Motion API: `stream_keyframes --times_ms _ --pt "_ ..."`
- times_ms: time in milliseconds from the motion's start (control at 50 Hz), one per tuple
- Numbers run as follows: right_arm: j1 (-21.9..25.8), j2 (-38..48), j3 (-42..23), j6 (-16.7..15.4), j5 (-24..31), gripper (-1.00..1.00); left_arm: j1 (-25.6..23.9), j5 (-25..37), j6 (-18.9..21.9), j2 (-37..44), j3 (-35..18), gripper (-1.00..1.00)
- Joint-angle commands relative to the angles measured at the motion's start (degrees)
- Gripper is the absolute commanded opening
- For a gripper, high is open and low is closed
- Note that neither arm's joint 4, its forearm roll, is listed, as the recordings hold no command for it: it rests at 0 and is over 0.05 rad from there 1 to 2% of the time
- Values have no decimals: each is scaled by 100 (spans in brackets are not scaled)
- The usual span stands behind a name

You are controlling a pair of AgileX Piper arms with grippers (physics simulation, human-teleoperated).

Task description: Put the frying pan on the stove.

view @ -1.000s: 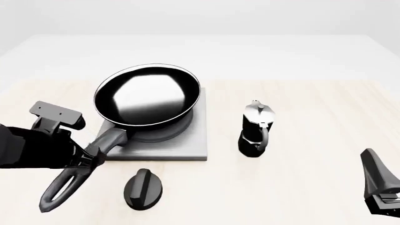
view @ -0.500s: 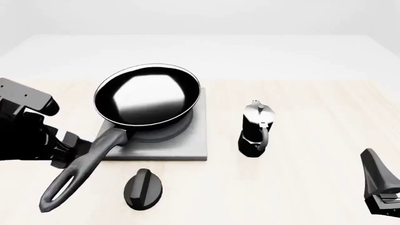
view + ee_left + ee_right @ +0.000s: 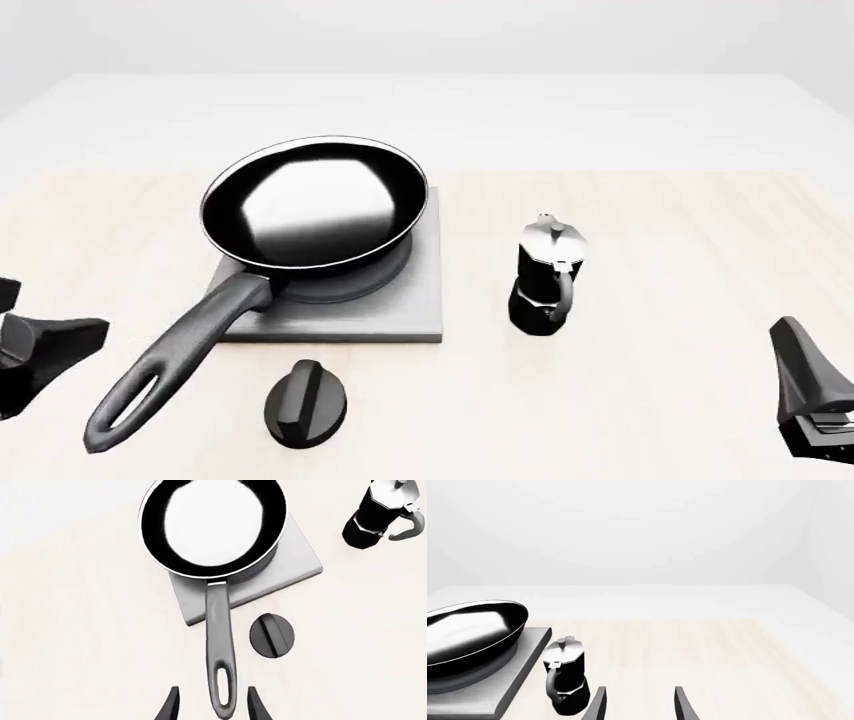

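Both arms are mostly cut off in the front view: the left gripper (image 3: 34, 350) shows only as a dark shape at the left edge, and the right gripper (image 3: 814, 400) pokes in at the lower right corner. In each wrist view only the two fingertips (image 3: 172, 705) show, spread apart with nothing between them, so both grippers are released. The loop end of the handle (image 3: 221, 680) lies just ahead of the left fingertips, untouched.

The table (image 3: 667, 230) is pale, light wood in tone, fading to white at its far side, with a plain white backdrop behind it.

The frying pan (image 3: 314, 205) sits on the stove (image 3: 414, 300), its glossy black bowl covering the middle of the grey slab, so the rings are hidden. Its thin light rim catches the light, and its dark-grey handle runs off the slab's near left corner over the table. A moka pot (image 3: 547, 275) stands upright to the right of the stove, apart from it. A black oval knob (image 3: 304, 402) lies near the slab's front edge.
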Motion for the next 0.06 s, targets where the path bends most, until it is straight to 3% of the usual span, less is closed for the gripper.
stream_keyframes --times_ms 20,60 --pt "0 -6 6 2 -1 100 43 399 -26 -909 -228 100" --pt "-2 -6 6 3 -1 100 -56 336 -70 -966 -176 100"
